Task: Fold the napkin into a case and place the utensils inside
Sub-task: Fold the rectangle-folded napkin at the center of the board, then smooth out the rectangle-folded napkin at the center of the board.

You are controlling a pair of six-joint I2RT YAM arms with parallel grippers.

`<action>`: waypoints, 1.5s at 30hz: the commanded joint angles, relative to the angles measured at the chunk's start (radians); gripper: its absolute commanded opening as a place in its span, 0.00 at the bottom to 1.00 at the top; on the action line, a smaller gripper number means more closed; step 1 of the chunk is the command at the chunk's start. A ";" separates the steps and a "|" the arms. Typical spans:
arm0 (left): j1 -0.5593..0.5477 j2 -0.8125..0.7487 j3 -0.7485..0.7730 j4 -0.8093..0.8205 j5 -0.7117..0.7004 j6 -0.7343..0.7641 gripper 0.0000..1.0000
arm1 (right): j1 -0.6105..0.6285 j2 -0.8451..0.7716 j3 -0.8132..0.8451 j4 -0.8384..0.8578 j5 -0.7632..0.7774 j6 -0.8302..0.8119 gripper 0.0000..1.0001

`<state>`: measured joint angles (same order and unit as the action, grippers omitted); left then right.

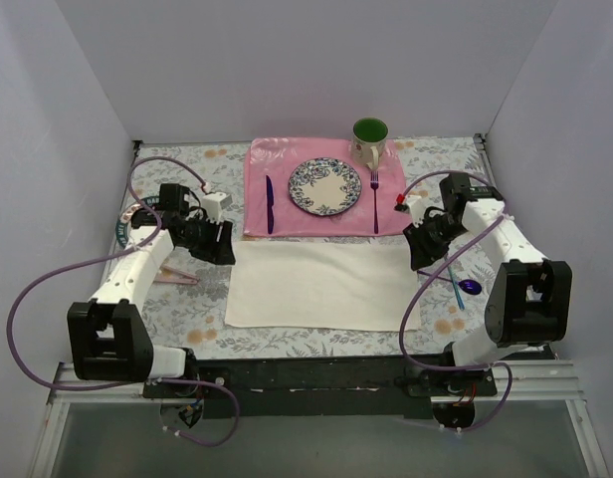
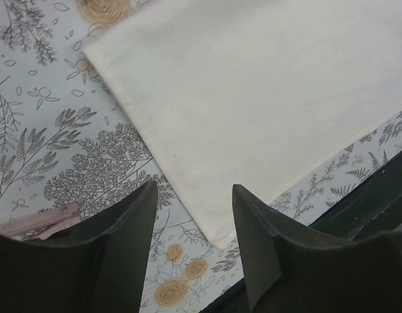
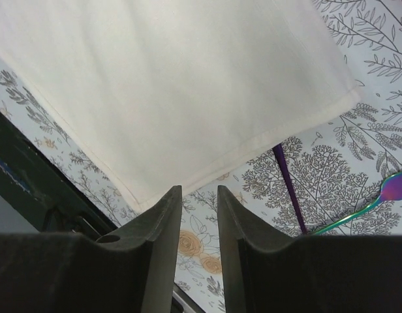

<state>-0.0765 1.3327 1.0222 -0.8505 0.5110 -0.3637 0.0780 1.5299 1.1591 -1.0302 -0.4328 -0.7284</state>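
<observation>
Now, napkin [image 1: 321,284]: cream cloth lying flat on the tabletop [image 1: 192,317], between both arms, just in front of the pink placemat [image 1: 259,164].
Handling: soft, light, limp; will likely sag and slide, so pinch an edge or corner, not the middle.
Left pincer [image 2: 194,190]: moderately wide, empty, above the near-left corner.
Right pincer [image 3: 198,190]: narrow gap, empty, above the near-right corner.
Spoon [image 3: 398,184]: iridescent, on the tabletop right of the napkin, apart from it; thin, probably slick.

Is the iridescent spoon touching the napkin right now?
Apart. The right wrist view shows a stretch of patterned tablecloth lying bare between the spoon and the nearest corner of the napkin. The top view shows the same gap.
</observation>
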 commanded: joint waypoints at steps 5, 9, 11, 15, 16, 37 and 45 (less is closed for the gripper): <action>0.067 0.014 -0.019 0.091 0.046 -0.069 0.49 | -0.015 0.007 -0.001 0.108 0.020 0.168 0.34; 0.117 0.063 -0.017 0.134 0.063 -0.142 0.46 | -0.015 0.064 0.014 0.166 0.034 0.216 0.29; 0.132 0.091 -0.019 0.154 0.070 -0.152 0.45 | -0.015 0.098 0.022 0.183 0.048 0.227 0.29; 0.156 0.123 -0.013 0.172 0.083 -0.162 0.44 | -0.021 0.150 0.043 0.220 0.081 0.239 0.30; 0.158 0.128 -0.011 0.174 0.084 -0.164 0.44 | -0.024 0.165 0.047 0.225 0.083 0.242 0.31; 0.090 0.010 -0.082 0.021 0.152 0.233 0.45 | -0.098 0.360 0.192 0.226 0.057 0.219 0.01; -0.105 -0.109 -0.249 0.082 0.017 0.284 0.37 | -0.110 0.406 0.212 0.203 0.034 0.222 0.08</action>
<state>-0.1585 1.2633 0.8028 -0.7876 0.5854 -0.1268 -0.0341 1.9347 1.3548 -0.8078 -0.3729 -0.5026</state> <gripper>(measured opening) 0.376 0.023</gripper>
